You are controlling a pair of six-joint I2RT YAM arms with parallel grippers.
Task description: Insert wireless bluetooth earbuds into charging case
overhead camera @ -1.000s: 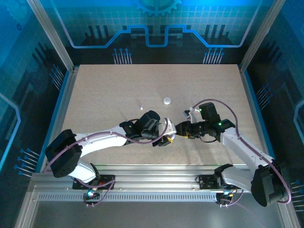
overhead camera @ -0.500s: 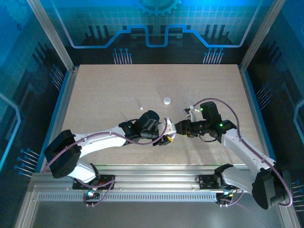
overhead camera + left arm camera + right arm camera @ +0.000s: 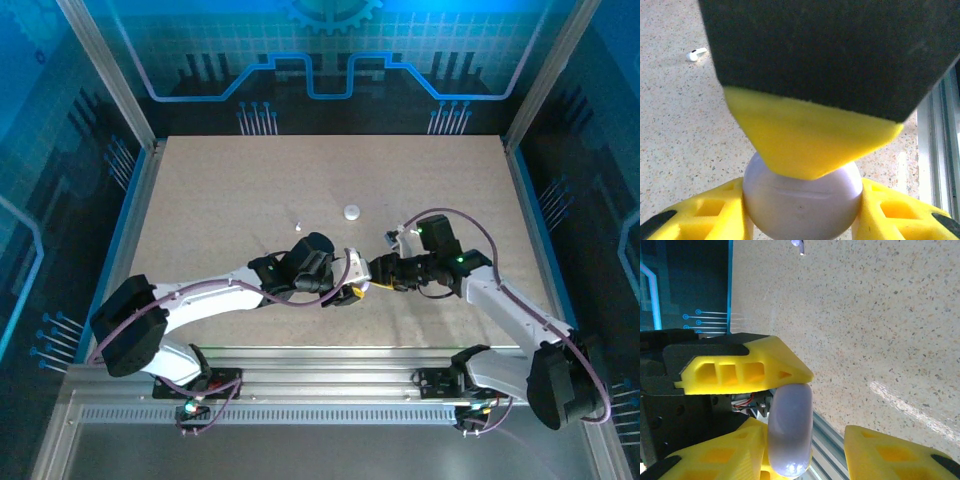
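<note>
My left gripper [image 3: 802, 197] is shut on the charging case [image 3: 802, 212], a round lavender case with a seam across it, pinched between both yellow fingers. In the top view the left gripper [image 3: 350, 282] meets the right gripper [image 3: 373, 272] at mid-table. My right gripper [image 3: 810, 440] is open around the case [image 3: 790, 430], seen edge-on. One finger lies against the case and the other stands apart. A whitish earbud [image 3: 696, 53] lies on the table beyond the case. A pale lavender earbud [image 3: 798, 245] lies far off on the table.
A larger white round piece [image 3: 351, 212] sits on the speckled table [image 3: 220, 190] behind the grippers, with a tiny pale bud [image 3: 298, 226] to its left. The metal rail [image 3: 320, 360] runs along the near edge, close below both grippers.
My right gripper has shifted a little left, closer onto the case, and its jaws have narrowed slightly. The left gripper has kept its hold in place.
</note>
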